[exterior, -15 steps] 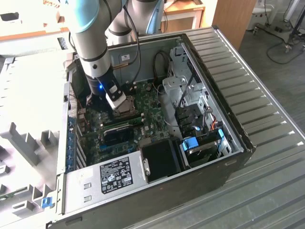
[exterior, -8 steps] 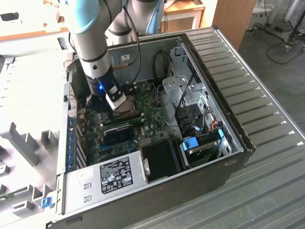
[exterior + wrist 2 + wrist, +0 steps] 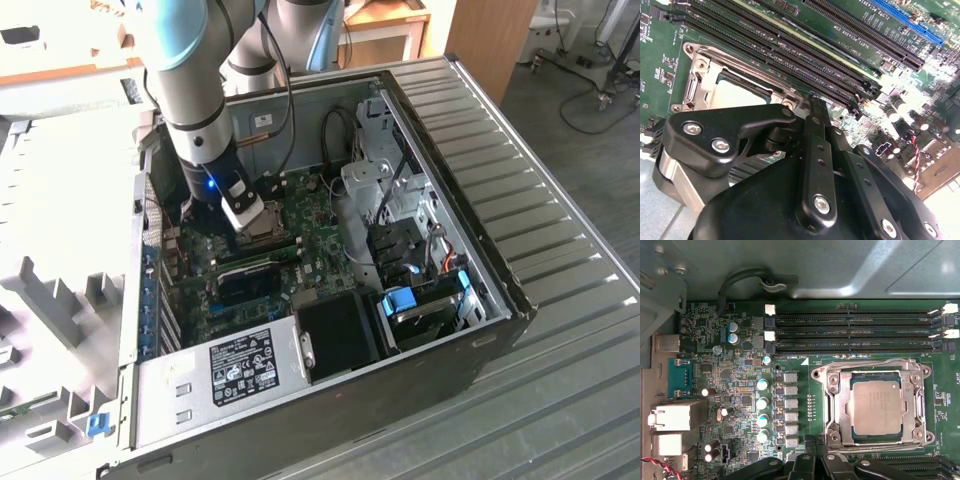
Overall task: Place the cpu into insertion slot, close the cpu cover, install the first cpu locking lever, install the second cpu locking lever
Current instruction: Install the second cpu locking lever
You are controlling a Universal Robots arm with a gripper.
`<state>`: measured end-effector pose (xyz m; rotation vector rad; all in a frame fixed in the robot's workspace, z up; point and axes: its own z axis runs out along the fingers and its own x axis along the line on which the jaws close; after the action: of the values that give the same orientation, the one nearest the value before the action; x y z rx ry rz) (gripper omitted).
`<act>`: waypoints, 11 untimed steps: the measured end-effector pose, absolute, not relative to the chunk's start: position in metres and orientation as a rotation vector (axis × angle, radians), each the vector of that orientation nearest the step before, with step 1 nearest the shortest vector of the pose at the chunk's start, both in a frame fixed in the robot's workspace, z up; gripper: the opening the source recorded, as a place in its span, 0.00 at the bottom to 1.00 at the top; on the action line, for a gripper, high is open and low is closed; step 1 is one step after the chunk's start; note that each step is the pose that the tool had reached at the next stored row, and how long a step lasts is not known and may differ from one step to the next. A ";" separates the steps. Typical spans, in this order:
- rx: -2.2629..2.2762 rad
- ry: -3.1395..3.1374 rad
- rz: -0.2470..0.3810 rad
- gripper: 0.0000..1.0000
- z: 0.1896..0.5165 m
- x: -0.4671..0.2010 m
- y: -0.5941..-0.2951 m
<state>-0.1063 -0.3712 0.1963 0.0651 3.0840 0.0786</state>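
The open computer case [image 3: 330,290] lies on its side on the ribbed grey desk [image 3: 560,250], with the green circuit board [image 3: 740,370] exposed inside it. In the first wrist view the cpu [image 3: 876,406] sits flat in the insertion slot [image 3: 856,432], its dull silver top showing through the square cut-out of the cpu cover [image 3: 836,402], which lies closed down around it. A thin wire lever [image 3: 875,363] runs along the cover's edge nearest the long memory slots [image 3: 855,332].

In the exterior view the arm [image 3: 195,90] reaches down into the case and the pincer [image 3: 255,222] hangs just above the socket area, toward the board's rear edge. In the second wrist view the pincer [image 3: 812,102] has its black fingers [image 3: 815,130] drawn together with nothing between them, their tips close over the corner of the cpu cover [image 3: 705,75] beside the memory slots [image 3: 790,55]. Part of the cpu [image 3: 737,95] shows pale behind the black linkage.
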 end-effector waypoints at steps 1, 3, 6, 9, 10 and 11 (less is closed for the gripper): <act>0.065 3.084 0.079 0.11 0.196 -0.106 -0.371; 0.065 3.084 0.079 0.11 0.196 -0.106 -0.371; 0.065 3.084 0.083 0.11 0.195 -0.106 -0.371; 0.065 3.084 0.083 0.11 0.195 -0.106 -0.371; 0.065 3.084 0.083 0.11 0.195 -0.106 -0.371; 0.065 3.084 0.083 0.11 0.195 -0.106 -0.371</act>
<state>-0.1064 -0.3712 0.1949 0.0652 3.0840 0.0834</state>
